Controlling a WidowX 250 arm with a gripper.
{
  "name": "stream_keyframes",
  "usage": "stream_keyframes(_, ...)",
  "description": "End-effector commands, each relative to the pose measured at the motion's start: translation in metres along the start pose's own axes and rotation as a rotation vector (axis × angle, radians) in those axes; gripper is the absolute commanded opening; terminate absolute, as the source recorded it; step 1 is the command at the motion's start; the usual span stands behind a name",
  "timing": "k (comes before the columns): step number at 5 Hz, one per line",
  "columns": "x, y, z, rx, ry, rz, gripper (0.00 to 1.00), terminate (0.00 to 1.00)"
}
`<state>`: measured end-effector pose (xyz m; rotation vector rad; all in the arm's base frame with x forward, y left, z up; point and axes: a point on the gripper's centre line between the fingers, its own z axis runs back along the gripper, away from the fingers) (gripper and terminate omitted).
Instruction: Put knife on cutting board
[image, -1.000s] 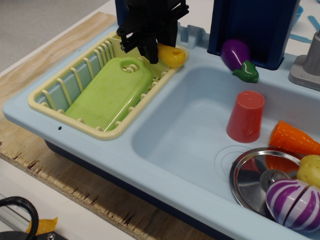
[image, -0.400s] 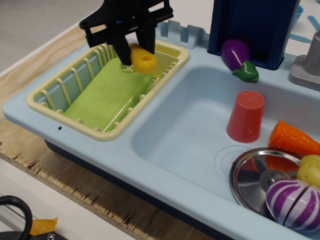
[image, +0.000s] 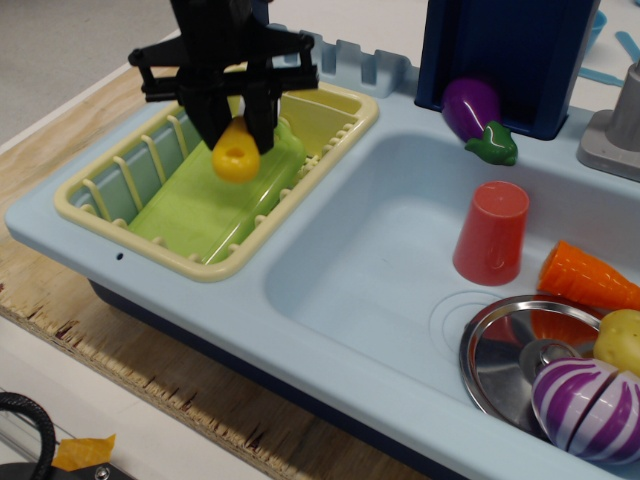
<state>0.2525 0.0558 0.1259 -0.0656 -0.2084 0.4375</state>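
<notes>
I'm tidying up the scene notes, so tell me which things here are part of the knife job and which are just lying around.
Part of the job: gripper, knife, cutting board.

Just lying about: eggplant, red cup, carrot, pot lid, purple onion, rack.

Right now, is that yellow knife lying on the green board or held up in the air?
Held up. The gripper is shut on the knife, whose yellow handle hangs above the cutting board in the cream rack.

Yellow knife (image: 236, 156), lime-green cutting board (image: 215, 200), red cup (image: 491, 232)
</notes>
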Motion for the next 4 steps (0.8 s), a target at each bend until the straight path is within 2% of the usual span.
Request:
stream_keyframes(1, -0.0170, 0.0061, 0.0046, -0.037, -0.077, -0.053, 1.00, 0.00)
stream_keyframes(2, -0.0181, 0.0146, -0.0003, -0.075, -0.075, -0.062, 1.00, 0.00)
stream_keyframes(3, -0.0181, 0.0146, -0.0003, -0.075, -0.075, -0.062, 1.00, 0.00)
stream_keyframes(4, -0.0181, 0.0146, -0.0003, -0.075, -0.075, -0.062, 1.00, 1.00)
